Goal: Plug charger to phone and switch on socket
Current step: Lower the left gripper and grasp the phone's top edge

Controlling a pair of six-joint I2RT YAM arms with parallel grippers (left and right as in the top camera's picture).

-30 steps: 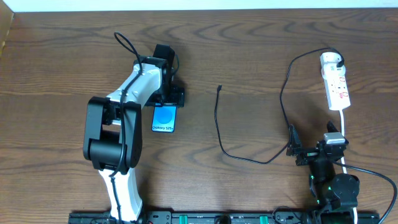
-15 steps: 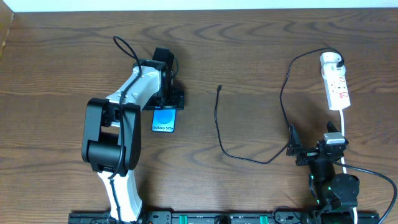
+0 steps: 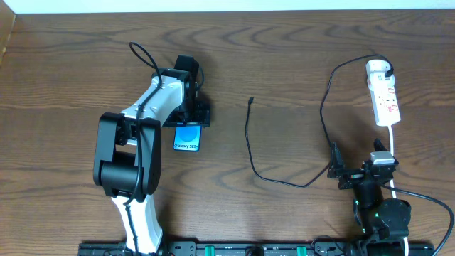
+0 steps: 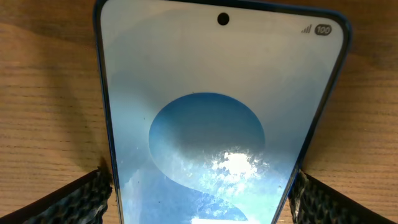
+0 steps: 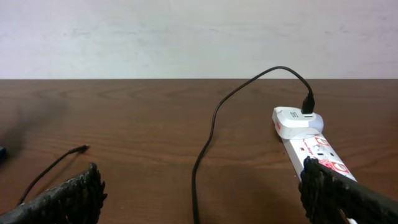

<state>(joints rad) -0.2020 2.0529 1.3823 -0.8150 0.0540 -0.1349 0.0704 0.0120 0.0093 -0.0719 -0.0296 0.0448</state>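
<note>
1. L gripper (image 4: 200, 198): fingers (image 4: 93, 198) sit on both long edges of the phone (image 4: 217, 93), no wood showing btwn pad & edge, so it reads as clamped on the phone. Prob. to pin it so it won't slide when the tip gets pushed in.
2. Phone: flat on table (image 3: 64, 64), screen up, left of centre. The arm covers its far end; text-strip end faces the robot.
3. R gripper (image 5: 200, 193): jaws wide apart, holding nothing, raised at the near-right edge, aimed at the socket (image 3: 385, 99).
4. Charger (image 3: 248, 142): loose on table btwn phone & R gripper. Its tip (image 3: 251, 100) is free, well apart from phone. Other end runs to the white plug (image 3: 377, 69) at the socket's far end.
5. Socket: far right, ahead of R gripper, so handy for that arm. Switch state too small to tell.
6. Nxt, I'd judge: R gripper fetches the tip. A thin cable may twist, so grip near the tip.
</note>
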